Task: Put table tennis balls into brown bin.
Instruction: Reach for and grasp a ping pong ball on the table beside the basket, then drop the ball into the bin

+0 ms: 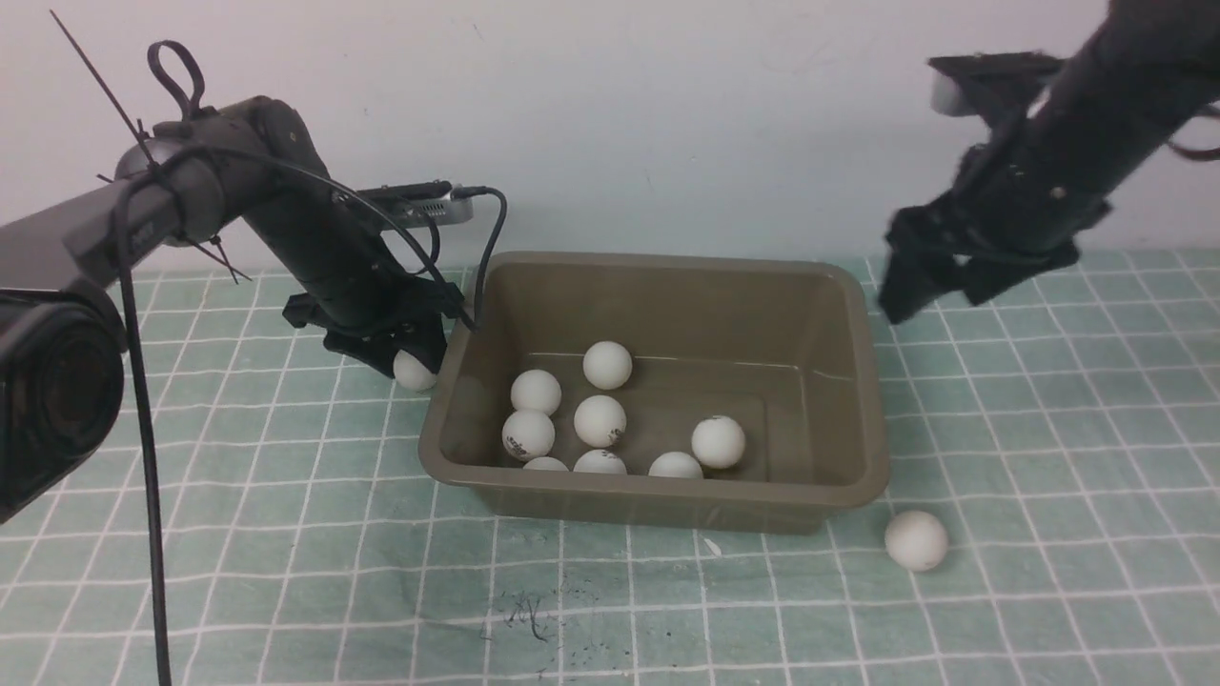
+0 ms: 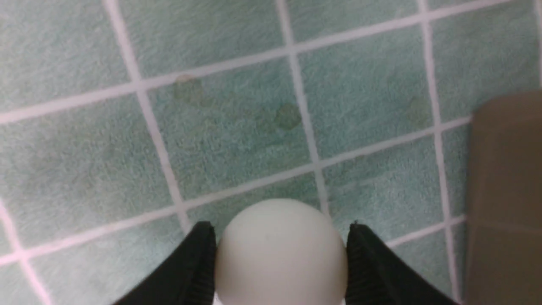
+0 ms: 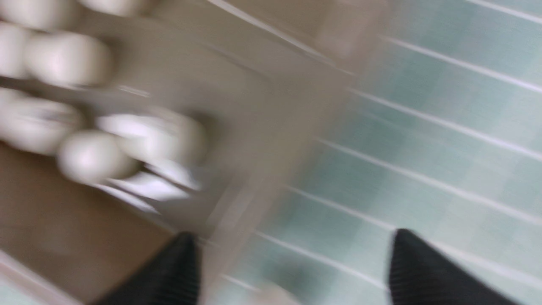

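The brown bin (image 1: 858, 400) stands mid-table with several white table tennis balls (image 1: 599, 420) on its floor. My left gripper (image 1: 417, 360) is just outside the bin's left wall, shut on one white ball (image 2: 279, 254); both black fingers (image 2: 199, 262) press its sides above the mat. A corner of the bin (image 2: 508, 190) shows beside it in the left wrist view. My right gripper (image 1: 920, 286) hangs open and empty above the mat to the right of the bin. The right wrist view is blurred and shows its spread fingers (image 3: 423, 271), the bin (image 3: 262, 110) and balls (image 3: 89, 156). One loose ball (image 1: 916, 540) lies on the mat by the bin's near right corner.
A green mat with a white grid (image 1: 1048, 429) covers the table. A white wall (image 1: 667, 114) rises behind it. A black cable (image 1: 488, 252) hangs from the left wrist camera down to the bin's left rim.
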Controlling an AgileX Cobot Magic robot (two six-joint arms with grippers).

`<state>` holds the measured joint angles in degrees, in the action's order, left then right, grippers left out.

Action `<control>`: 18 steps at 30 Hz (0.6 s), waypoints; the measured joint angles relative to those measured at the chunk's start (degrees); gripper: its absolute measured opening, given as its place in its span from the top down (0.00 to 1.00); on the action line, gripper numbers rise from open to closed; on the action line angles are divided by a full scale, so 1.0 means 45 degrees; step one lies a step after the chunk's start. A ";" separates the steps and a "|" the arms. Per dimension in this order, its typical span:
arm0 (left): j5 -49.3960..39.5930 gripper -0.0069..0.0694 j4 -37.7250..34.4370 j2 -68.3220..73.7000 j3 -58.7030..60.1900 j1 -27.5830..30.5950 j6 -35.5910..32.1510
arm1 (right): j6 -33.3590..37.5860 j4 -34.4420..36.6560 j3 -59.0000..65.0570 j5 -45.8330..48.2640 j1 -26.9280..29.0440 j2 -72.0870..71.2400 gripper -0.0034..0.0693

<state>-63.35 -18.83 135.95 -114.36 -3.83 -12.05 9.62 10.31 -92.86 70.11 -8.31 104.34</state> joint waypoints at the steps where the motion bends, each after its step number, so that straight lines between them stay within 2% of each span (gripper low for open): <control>1: -0.0196 0.44 0.0132 -0.0040 -0.0042 0.0000 0.0014 | -0.0206 -0.0391 0.0439 0.0018 0.0228 -0.0373 0.44; 2: -0.0480 0.45 0.0303 -0.0148 -0.0143 0.0013 0.0046 | -0.0413 -0.0567 0.1071 0.0018 0.0534 -0.0810 0.59; 3: -0.0480 0.45 0.0303 -0.0148 -0.0143 0.0013 0.0046 | -0.0413 -0.0567 0.1187 0.0018 0.0589 -0.0880 0.59; 4: -0.0978 0.45 0.0415 -0.0482 -0.0457 0.0096 0.0130 | -0.0512 -0.0355 0.2326 -0.0090 0.1006 -0.1316 0.75; 5: -0.1073 0.45 0.0415 -0.0527 -0.0542 0.0096 0.0130 | -0.0512 -0.0287 0.2326 -0.0120 0.1006 -0.1359 0.77; 6: -0.1293 0.45 0.0432 -0.1082 -0.0893 0.0165 0.0130 | -0.0380 0.0527 0.3519 -0.0471 0.1220 -0.1525 0.85; 8: -0.1319 0.45 0.0320 -0.1431 -0.1132 0.0165 0.0093 | -0.0128 0.1088 0.4160 -0.0826 0.1222 -0.1497 0.87; 9: -0.1335 0.45 -0.0104 -0.1969 -0.1322 0.0124 -0.0100 | 0.0544 0.1899 0.5108 -0.1512 0.1075 -0.1319 0.87; 11: -0.1474 0.45 -0.0801 -0.2456 -0.1425 -0.0124 -0.0546 | 0.1645 0.2937 0.6062 -0.2629 0.0602 -0.0882 0.79; 13: -0.1513 0.45 -0.1141 -0.2495 -0.1428 -0.0548 -0.0826 | 0.2088 0.3203 0.6348 -0.3354 0.0202 -0.0530 0.68; 14: -0.1513 0.45 -0.1141 -0.2495 -0.1428 -0.0548 -0.0826 | 0.2118 0.3236 0.6365 -0.3430 0.0162 -0.0442 0.66; 16: -0.1529 0.44 -0.1140 -0.2035 -0.1428 -0.1389 -0.1011 | 0.2270 0.3198 0.6400 -0.4373 -0.0289 0.0054 0.43; 17: -0.1529 0.43 -0.1098 -0.1988 -0.1428 -0.1449 -0.1011 | 0.2270 0.3176 0.6400 -0.4427 -0.0289 0.0084 0.42; 18: -0.1529 0.36 -0.0930 -0.1596 -0.1428 -0.1932 -0.1022 | 0.2212 0.2930 0.6400 -0.4673 -0.0435 0.0340 0.29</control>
<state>-70.23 -23.01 128.77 -120.79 -12.52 -16.65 19.58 23.50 -64.05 49.08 -10.26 105.88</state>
